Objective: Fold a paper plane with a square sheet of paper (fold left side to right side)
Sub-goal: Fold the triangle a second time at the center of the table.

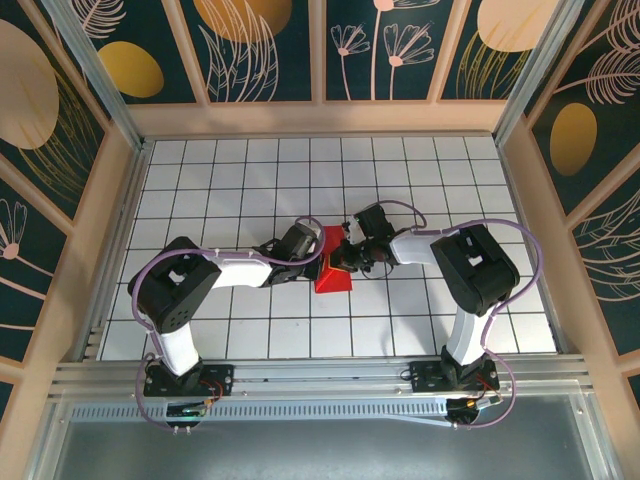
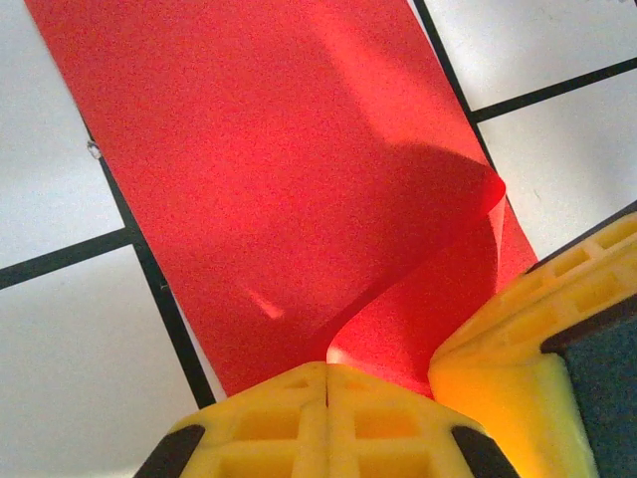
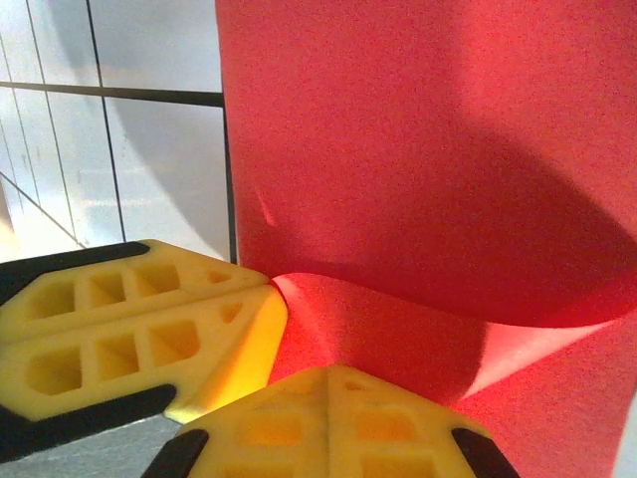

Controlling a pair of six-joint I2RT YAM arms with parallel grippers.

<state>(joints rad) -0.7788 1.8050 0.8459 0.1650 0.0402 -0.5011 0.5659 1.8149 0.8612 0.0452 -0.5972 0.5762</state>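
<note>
The red paper sheet (image 2: 259, 179) lies on the gridded surface (image 1: 250, 180), one edge curled up. The left hand (image 2: 326, 376) and right hand (image 3: 330, 376), fingers pressed together, each pinch that lifted edge.

White gridded table (image 1: 250, 330), floral wall panels (image 1: 270, 50)

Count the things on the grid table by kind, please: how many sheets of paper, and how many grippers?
red sheet of paper: 1
grippers: 2 (left gripper, right gripper)
Total: 3
</note>
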